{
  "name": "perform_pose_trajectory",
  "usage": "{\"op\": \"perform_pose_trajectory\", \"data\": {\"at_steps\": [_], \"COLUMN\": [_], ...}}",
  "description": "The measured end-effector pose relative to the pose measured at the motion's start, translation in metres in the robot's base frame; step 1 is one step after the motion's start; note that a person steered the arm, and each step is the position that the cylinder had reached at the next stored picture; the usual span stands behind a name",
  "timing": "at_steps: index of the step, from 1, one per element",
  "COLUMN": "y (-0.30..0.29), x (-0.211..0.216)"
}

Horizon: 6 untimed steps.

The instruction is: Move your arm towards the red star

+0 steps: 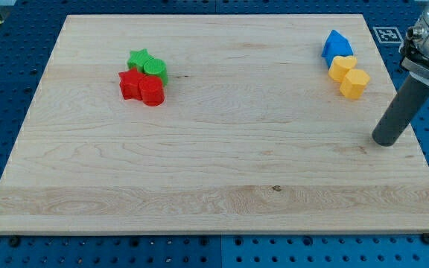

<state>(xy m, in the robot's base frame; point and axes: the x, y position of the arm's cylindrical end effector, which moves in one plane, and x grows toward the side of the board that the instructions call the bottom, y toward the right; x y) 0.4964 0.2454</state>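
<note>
Resting on a blue perforated base, the surface (222, 171) is a pale wooden board with visible grain and a small dark knot near the view's bottom centre. No container is present; all blocks lie directly on the wood. My tip (383, 141) stands at the view's right, on the board near its right edge; the rod is a plain dark cylinder under a grey collar, so the tool has no jaws to spread or press together and holds nothing. Above my tip, near it but apart, lie a yellow hexagonal block (354, 83), a second yellow block (341, 68) touching it, shape unclear, and a blue block (336, 46) with a peaked top. Well apart, at the view's upper left, sits the red star (130, 83), touching a red cylinder (151, 92); a green star (138, 59) and a green cylinder (156, 69) adjoin them behind. A black-and-white square marker (387, 33) shows at the view's top right; no readable writing.
</note>
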Motion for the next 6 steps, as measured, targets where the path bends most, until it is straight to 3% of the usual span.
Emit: {"op": "perform_pose_trajectory", "data": {"at_steps": [1, 2, 4, 6], "y": [0.003, -0.052, -0.245, -0.421], "x": [0.010, 0.033, 0.022, -0.039]}}
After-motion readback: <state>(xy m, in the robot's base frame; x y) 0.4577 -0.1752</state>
